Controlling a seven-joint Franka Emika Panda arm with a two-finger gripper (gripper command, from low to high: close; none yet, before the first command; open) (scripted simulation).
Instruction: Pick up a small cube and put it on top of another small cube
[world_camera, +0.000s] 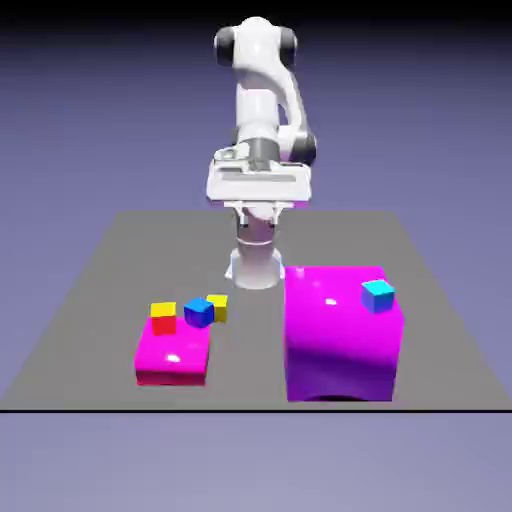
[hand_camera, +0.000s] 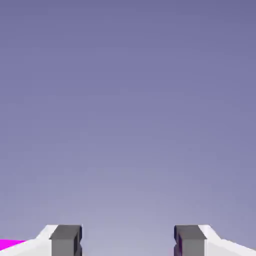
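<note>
Plain blue-violet backdrop behind, dark grey tabletop (world_camera: 250, 370) below; I have the two-finger gripper (world_camera: 258, 220) high with its fingers apart and nothing between them, presumably to keep clear before reaching. I see the small all-yellow cube (world_camera: 219, 308) partly behind the small blue cube (world_camera: 199, 312); the small red-sided cube with a yellow top (world_camera: 164, 319) sits on the glossy magenta block (world_camera: 172, 374), which raises my stacking spot.
</note>
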